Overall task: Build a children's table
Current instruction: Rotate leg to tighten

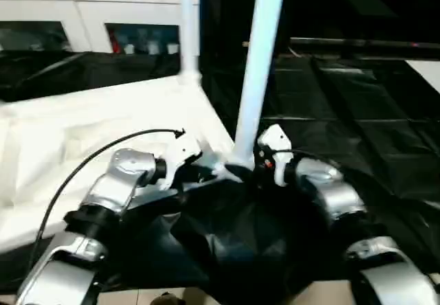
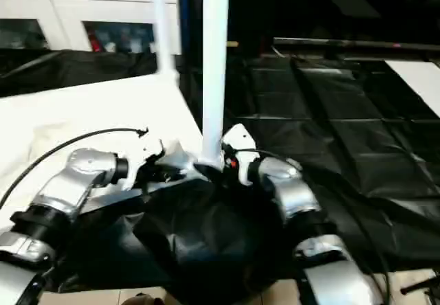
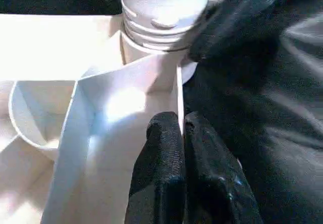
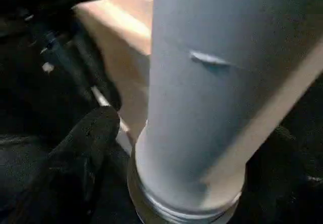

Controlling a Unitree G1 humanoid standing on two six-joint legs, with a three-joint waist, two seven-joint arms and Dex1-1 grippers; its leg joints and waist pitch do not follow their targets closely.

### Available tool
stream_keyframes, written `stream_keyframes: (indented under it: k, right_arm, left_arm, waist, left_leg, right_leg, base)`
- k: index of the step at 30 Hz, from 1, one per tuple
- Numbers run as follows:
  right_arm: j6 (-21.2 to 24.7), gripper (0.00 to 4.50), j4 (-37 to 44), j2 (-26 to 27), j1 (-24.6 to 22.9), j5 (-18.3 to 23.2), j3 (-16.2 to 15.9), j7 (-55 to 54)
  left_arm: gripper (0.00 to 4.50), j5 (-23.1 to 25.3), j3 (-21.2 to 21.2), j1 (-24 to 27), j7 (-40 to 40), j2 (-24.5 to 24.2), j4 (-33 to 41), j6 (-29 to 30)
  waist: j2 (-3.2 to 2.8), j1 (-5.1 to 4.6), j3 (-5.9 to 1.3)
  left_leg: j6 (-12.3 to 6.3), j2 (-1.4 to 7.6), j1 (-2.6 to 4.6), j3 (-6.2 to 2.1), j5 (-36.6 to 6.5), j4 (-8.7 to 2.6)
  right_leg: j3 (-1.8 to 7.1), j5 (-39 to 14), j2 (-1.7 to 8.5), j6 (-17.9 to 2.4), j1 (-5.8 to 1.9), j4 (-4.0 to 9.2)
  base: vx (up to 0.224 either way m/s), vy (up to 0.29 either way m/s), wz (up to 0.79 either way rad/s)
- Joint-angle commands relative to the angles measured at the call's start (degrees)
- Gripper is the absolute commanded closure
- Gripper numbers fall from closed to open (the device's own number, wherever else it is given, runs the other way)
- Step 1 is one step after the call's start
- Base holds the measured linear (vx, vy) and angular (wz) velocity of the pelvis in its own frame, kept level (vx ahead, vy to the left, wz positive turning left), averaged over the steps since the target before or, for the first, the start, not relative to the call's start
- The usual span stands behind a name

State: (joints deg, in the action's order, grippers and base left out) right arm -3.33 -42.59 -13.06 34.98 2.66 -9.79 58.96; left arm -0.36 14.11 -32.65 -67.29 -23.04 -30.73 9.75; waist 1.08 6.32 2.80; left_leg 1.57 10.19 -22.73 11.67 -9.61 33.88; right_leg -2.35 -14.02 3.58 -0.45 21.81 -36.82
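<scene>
Left gripper (image 3: pixel 182 148) pinches the stiff tabletop rim (image 3: pixel 177 90); right gripper (image 4: pixel 166 148) straddles the light (likely slippery) leg (image 1: pixel 260 64), jaws apart.

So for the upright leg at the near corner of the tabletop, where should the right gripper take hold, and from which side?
Probably low on the leg, just above its ribbed base seated in the corner socket. The tube stands upright and round, so fingers closing level across it suit best. Come from the robot's right, where the right gripper already sits; the left gripper pinches the tabletop rim on the other side.
</scene>
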Motion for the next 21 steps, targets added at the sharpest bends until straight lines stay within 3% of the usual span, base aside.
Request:
stream_keyframes:
  k: [1, 5, 14, 21]
  right_arm:
    - [-0.3, 0.6, 1.6, -0.4, -0.2, 0.6, -1.1, 3.6]
    - [1.2, 0.95, 2.4, -1.3, 0.1, 1.3, -1.4, 7.1]
    - [1.0, 1.71, 1.4, -1.6, 0.6, 0.7, -2.5, 9.0]
    - [2.3, 1.8, 2.6, -0.9, -0.4, 1.4, -2.4, 9.6]
  left_arm:
    - [4.5, -2.0, 0.7, 0.7, -2.9, -0.6, 2.6, -0.3]
    - [4.5, -2.6, 0.8, 2.3, -5.9, -2.6, 4.8, 0.6]
    - [4.5, -3.1, 0.7, 3.9, -7.4, -4.5, 6.7, 1.6]
    - [4.5, -3.0, 0.7, 4.1, -6.1, -4.0, 7.0, 2.3]
  waist:
    - [-0.07, -0.01, -3.36]
    - [0.06, 0.24, -3.58]
    - [0.3, 0.23, -3.47]
    - [0.46, 0.26, -3.6]
  left_leg:
    - [-2.32, 3.97, 1.82, -1.76, -9.3, -3.88]
    - [-4.01, 3.97, 1.71, -1.66, -6.6, -3.52]
    - [-3.12, 4.0, 1.82, -1.66, -7.6, -3.68]
    - [-3.78, 3.87, 1.8, -1.58, -6.1, -3.44]
  right_leg:
    - [2.57, 0.6, 5.26, -14.1, -1.69, 4.2]
    - [2.37, 4.9, 5.1, -14.9, -1.65, 3.57]
    - [2.41, 2.0, 5.27, -14.7, -1.62, 3.81]
    - [2.38, 4.9, 5.15, -15.1, -1.73, 3.51]
  base:
    - [0.0, 0.0, 0.0]
    - [0.0, 0.0, 0.0]
    - [0.0, 0.0, 0.0]
    - [0.0, 0.0, 0.0]
